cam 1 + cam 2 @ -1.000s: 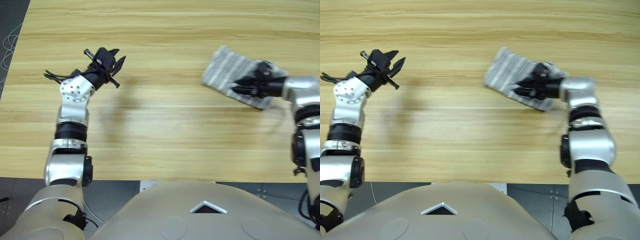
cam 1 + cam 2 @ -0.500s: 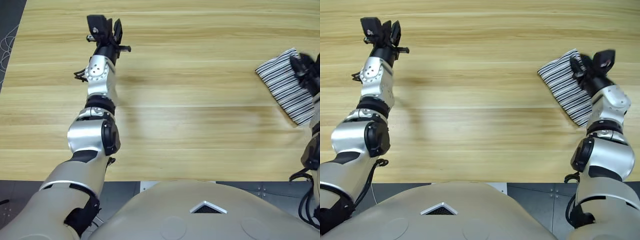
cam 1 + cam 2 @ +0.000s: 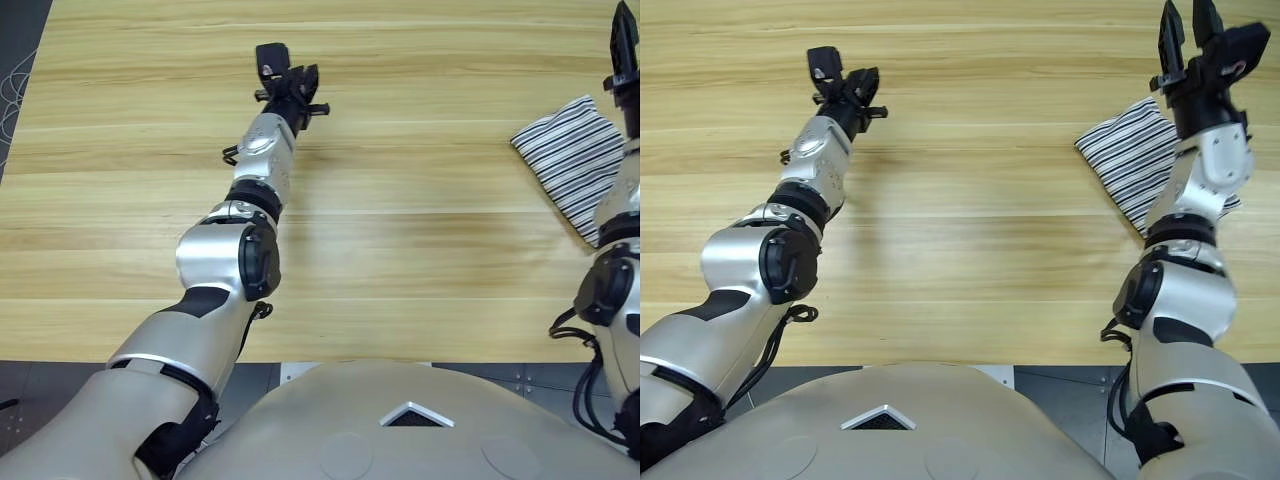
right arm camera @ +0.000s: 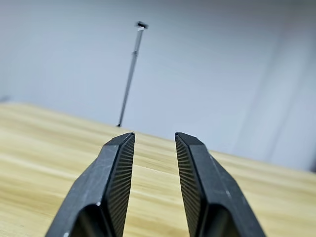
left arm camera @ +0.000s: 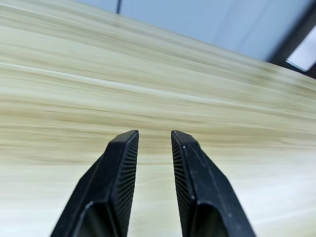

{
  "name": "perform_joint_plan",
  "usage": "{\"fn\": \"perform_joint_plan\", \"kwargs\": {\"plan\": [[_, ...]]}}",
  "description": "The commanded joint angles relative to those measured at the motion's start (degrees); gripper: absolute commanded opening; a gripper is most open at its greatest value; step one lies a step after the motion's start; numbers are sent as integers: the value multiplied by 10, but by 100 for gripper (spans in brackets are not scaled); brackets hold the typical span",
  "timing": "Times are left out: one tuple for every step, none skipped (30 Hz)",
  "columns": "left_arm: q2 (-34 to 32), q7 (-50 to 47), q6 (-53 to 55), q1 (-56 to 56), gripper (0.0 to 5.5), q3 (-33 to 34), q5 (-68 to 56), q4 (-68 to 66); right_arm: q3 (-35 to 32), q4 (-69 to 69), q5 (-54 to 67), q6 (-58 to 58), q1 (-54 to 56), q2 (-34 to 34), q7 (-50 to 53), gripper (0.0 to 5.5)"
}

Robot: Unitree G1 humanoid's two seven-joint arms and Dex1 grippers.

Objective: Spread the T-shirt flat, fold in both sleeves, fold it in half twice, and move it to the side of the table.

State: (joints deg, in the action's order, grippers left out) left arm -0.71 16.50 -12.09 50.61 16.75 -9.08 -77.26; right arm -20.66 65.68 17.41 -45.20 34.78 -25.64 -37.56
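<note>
The T-shirt (image 3: 1128,162) is a small folded bundle with grey and white stripes, lying at the right side of the wooden table (image 3: 420,230). It also shows near the picture's right edge as the striped bundle (image 3: 578,160). My right gripper (image 3: 1187,12) is lifted clear of the shirt, above its far end, open and holding nothing. Its fingertips (image 4: 122,139) stand apart against the far wall. My left gripper (image 3: 303,78) is stretched far forward over bare wood at the middle left, away from the shirt. It is open and empty, with a gap between its fingers (image 5: 129,140).
Dark floor with cables (image 3: 20,70) shows beyond the table's left edge. The table's near edge (image 3: 400,360) runs just in front of my torso. A thin stand (image 4: 131,69) rises behind the table's far side.
My right gripper has let go of the folded shirt at the right side and risen off it. My left arm has stretched forward and swung toward the table's middle.
</note>
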Motion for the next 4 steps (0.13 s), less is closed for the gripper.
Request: {"fn": "perform_joint_plan", "kwargs": {"plan": [[-1,-31,-7,20,124,9,15,-5,-55,42,47,-14,-10,47,30,152],[-4,-56,-29,21,124,-4,37,-5,-63,53,50,-15,-14,53,36,152],[-5,-69,-50,22,124,-11,50,-3,-64,64,44,-15,-18,57,46,152],[-6,-83,-70,22,124,-18,65,-3,-57,75,27,-14,-20,56,66,152]]}}
